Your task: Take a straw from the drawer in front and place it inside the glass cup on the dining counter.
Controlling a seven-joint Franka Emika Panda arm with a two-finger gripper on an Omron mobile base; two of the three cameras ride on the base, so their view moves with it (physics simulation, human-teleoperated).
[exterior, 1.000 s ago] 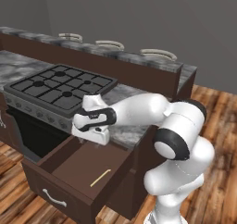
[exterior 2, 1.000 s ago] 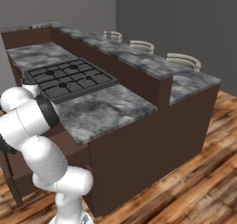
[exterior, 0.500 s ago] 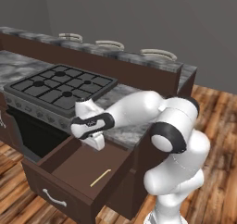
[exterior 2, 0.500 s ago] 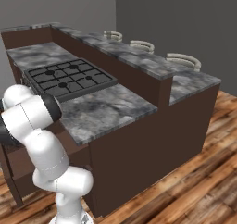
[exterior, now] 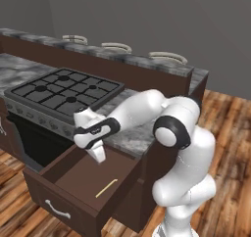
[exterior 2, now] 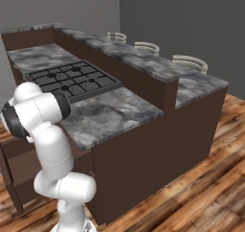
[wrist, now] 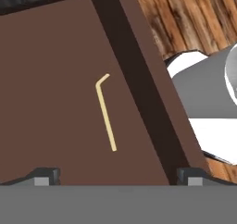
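The wide dark brown wooden drawer (exterior: 73,182) stands pulled out, holding one thin pale yellow straw (exterior: 106,188) flat on its floor. Above it, jaws fully spread, gripping nothing.

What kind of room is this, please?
Most likely a home kitchen, computer-rendered. A black gas stove is set in a grey marble worktop, an open wooden drawer sits below it, and a raised dining counter runs behind.
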